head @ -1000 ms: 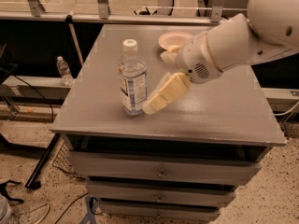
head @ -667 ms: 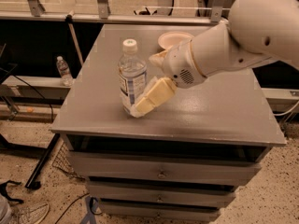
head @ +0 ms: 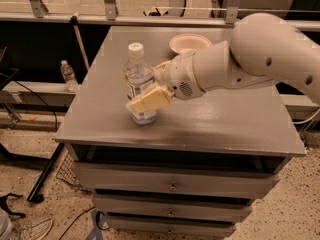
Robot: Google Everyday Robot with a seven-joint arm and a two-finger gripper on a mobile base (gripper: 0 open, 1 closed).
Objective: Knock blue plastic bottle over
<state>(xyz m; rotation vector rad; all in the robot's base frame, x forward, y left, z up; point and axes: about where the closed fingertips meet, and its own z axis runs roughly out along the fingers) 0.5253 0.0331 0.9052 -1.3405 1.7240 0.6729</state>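
The blue plastic bottle (head: 138,76), clear with a white cap and a printed label, stands upright on the grey cabinet top (head: 225,119), left of centre. My gripper (head: 146,100) reaches in from the right and lies across the front of the bottle's lower half, touching or nearly touching it. The thick white arm (head: 250,59) stretches to the right behind it.
A white bowl (head: 189,42) sits on the cabinet top behind the arm. A small clear bottle (head: 68,76) stands on a lower ledge to the left. Drawers (head: 172,184) are below the top. Cables and a stand leg lie on the floor at left.
My gripper has moved left from beside the bottle to across its lower front. The bottle still stands upright in the same place.
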